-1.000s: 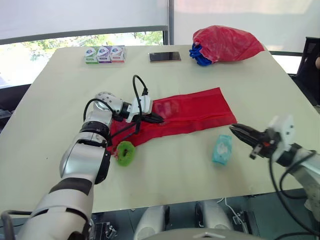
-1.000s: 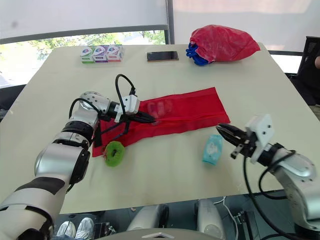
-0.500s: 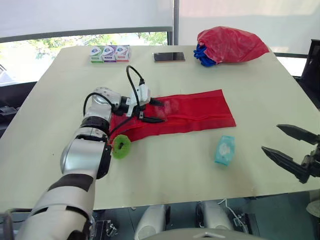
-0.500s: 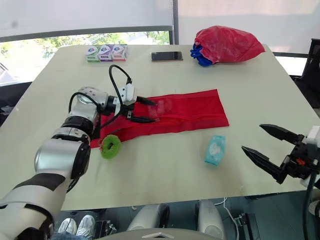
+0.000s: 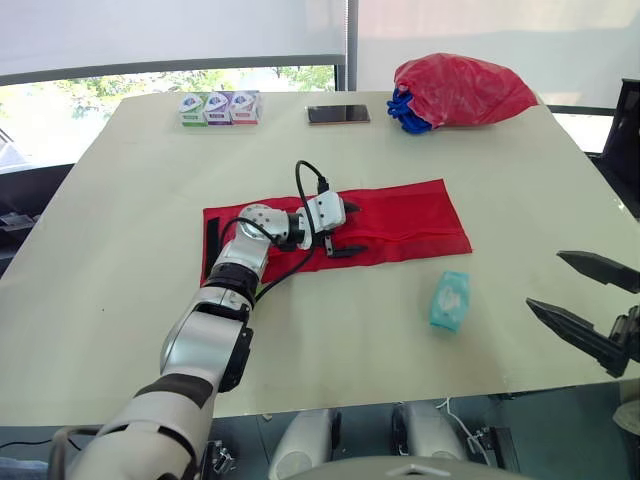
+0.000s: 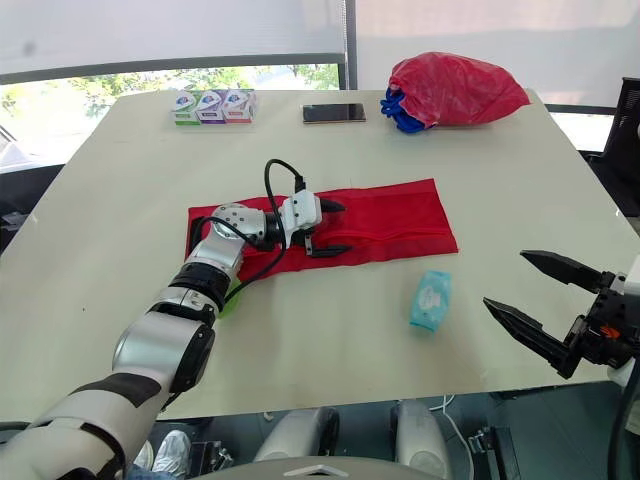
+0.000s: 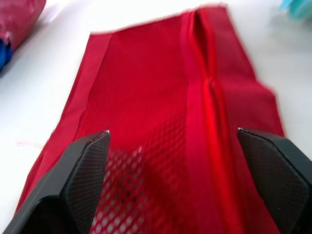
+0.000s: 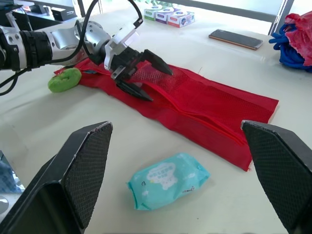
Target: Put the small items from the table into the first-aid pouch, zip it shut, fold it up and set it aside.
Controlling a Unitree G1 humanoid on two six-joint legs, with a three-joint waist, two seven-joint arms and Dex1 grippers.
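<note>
Right gripper (image 5: 545, 280), jaws wide, hangs at the table's (image 5: 330, 345) near right corner, open top between it and the wipes pack (image 5: 449, 299). Left gripper (image 5: 352, 229), jaws spread, hovers over the flat red mesh pouch (image 5: 410, 215).

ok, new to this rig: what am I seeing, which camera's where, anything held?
A humanoid robot; each arm ends in a black two-finger pincer. The wide pictures are from its head, looking down at a table; the close ones are from each wrist. On the table: a flat red mesh pouch, a teal wipes pack, a green ring, a phone, three small boxes, a red bag. The left pincer is open over the pouch; the right pincer is open near the table's edge. Neither holds anything.
</note>
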